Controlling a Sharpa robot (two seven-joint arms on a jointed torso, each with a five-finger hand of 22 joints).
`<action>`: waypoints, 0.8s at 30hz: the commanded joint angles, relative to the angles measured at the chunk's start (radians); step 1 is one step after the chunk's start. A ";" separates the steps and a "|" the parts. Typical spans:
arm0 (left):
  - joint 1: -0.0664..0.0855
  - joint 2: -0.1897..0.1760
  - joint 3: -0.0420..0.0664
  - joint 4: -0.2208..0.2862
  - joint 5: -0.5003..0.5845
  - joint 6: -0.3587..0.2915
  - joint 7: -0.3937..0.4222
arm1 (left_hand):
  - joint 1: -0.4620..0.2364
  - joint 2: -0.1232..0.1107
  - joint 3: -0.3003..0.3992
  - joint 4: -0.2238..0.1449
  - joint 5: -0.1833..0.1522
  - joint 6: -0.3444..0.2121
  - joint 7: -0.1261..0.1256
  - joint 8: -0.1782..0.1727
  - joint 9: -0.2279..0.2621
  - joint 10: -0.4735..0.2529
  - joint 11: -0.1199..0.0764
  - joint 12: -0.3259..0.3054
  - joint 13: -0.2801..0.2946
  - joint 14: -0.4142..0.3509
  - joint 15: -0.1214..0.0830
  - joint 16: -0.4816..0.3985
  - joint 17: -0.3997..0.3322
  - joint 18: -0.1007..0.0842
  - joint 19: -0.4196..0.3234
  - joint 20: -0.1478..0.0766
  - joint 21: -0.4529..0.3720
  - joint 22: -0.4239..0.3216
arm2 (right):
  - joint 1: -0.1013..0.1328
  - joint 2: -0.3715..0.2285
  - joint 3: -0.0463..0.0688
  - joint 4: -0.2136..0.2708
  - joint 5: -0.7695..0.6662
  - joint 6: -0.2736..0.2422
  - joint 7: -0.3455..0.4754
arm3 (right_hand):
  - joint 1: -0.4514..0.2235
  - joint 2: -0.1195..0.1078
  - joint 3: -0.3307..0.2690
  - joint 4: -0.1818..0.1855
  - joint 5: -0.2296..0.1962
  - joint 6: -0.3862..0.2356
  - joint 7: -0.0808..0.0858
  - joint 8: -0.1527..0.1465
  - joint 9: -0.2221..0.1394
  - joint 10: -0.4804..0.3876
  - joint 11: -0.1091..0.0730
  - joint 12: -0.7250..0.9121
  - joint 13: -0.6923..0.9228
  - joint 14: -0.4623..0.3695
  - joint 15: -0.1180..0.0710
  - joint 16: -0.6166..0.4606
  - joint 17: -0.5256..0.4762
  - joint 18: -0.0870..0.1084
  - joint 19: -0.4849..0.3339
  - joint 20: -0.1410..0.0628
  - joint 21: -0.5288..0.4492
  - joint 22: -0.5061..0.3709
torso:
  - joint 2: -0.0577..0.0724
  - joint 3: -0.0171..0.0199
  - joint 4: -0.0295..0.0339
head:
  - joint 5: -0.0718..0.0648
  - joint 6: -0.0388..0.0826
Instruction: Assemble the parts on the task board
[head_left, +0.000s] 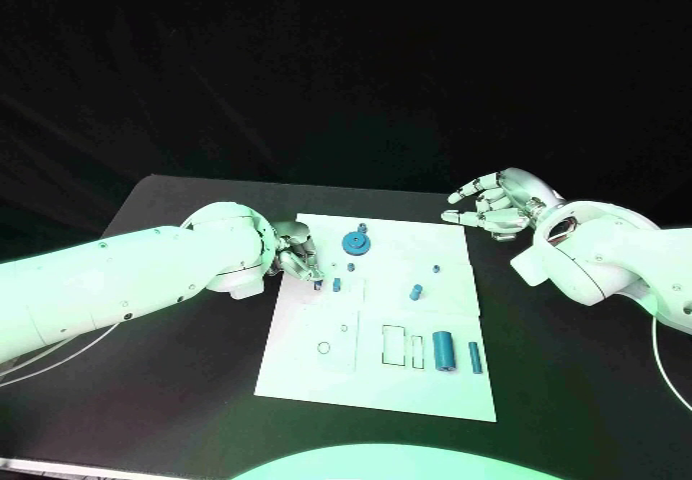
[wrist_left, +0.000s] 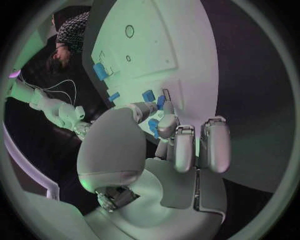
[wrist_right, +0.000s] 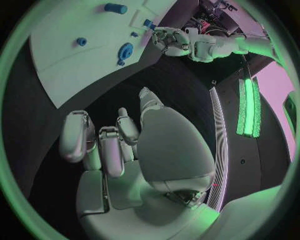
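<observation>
The white task board lies in the middle of the black table. My left hand is at its left edge and pinches a small blue part between thumb and finger. Two more small blue parts lie just beside those fingers. A blue gear stands near the far edge, with two small pegs mid-board. Two blue cylinders lie at the near right. My right hand hovers off the board's far right corner, fingers apart and holding nothing. From the right wrist I see the gear and the left hand.
Outlined rectangular slots and a small round hole mark the board's near half. Black table runs wide on both sides of the board. Thin cables trail under my left arm.
</observation>
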 joint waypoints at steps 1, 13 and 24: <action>-0.002 0.005 0.000 0.000 -0.020 -0.009 0.012 | -0.003 0.009 0.188 -0.184 0.006 0.008 -0.002 0.007 0.001 0.007 0.003 0.007 0.002 0.093 -0.005 0.004 0.227 -0.013 0.005 -0.001 0.007 0.003 | -0.001 -0.001 0.000 0.001 -0.006 0.005 0.009 | -0.003 0.003 0.004 0.000 -0.002 0.002 -0.003 0.004 -0.001 -0.005 -0.005 -0.001 -0.001 0.067 -0.007 -0.004 0.104 0.016 -0.006 0.000 -0.006 -0.001 | 0.000 0.0002 0.0002 | 0.002 -0.001; -0.007 0.007 0.000 0.000 -0.023 0.011 0.007 | -0.003 0.009 0.188 -0.184 0.006 0.008 -0.002 0.007 0.001 0.007 0.003 0.007 0.002 0.093 -0.005 0.004 0.227 -0.013 0.005 -0.001 0.007 0.003 | -0.001 -0.001 0.000 0.001 -0.006 0.006 0.010 | -0.003 0.003 0.004 0.000 -0.002 0.002 -0.003 0.004 -0.001 -0.005 -0.005 -0.001 -0.001 0.067 -0.007 -0.004 0.104 0.016 -0.006 0.000 -0.006 -0.001 | 0.000 0.0005 0.0003 | 0.000 -0.003; -0.009 0.001 0.000 0.005 -0.017 0.030 0.001 | -0.005 0.006 0.192 -0.187 0.006 0.009 -0.002 0.007 0.002 0.007 0.002 0.006 0.001 0.093 -0.005 0.003 0.227 -0.013 0.006 -0.001 0.007 0.005 | -0.001 -0.002 0.000 0.001 -0.006 0.006 0.009 | -0.003 0.005 0.006 0.000 -0.002 0.002 -0.003 0.005 -0.002 -0.004 -0.005 -0.001 -0.001 0.067 -0.008 -0.004 0.104 0.016 -0.006 -0.001 -0.007 -0.001 | 0.000 0.0003 0.0008 | 0.001 -0.006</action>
